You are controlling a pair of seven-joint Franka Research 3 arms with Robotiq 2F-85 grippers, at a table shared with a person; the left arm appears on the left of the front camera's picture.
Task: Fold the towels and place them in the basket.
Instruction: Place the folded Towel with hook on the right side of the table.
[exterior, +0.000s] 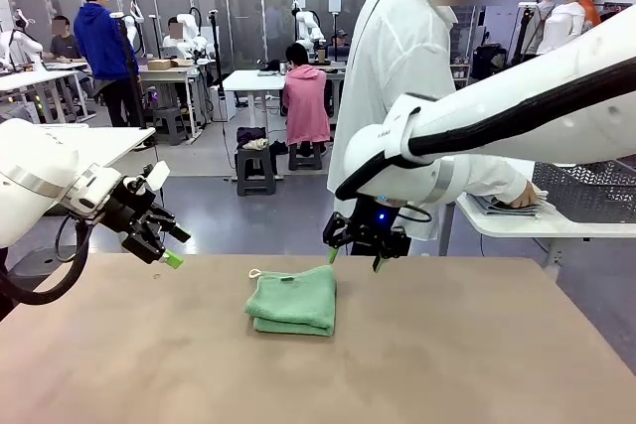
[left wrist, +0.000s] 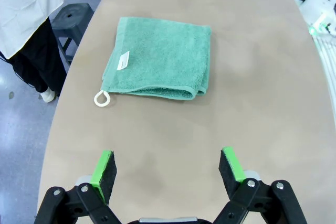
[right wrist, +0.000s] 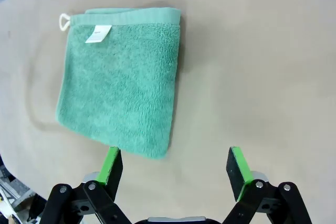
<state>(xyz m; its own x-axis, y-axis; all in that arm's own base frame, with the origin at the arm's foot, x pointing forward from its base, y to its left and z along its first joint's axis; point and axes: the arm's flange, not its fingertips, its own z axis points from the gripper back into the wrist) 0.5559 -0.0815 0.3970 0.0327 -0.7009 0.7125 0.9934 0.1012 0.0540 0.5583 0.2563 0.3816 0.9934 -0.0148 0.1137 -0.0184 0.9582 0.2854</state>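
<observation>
A mint green towel lies folded into a small square at the middle of the brown table, a white loop at its far-left corner. My left gripper hovers open above the table's left side, well clear of the towel, with nothing between its fingers. Just behind the towel's far right corner, my right gripper hangs open and empty. In the right wrist view the towel lies just ahead of the open gripper. A dark mesh basket stands on a white side table at the right.
A person in a white coat stands behind the table's far edge, one hand resting on a grey folded cloth on the side table next to the basket. Bare tabletop surrounds the towel.
</observation>
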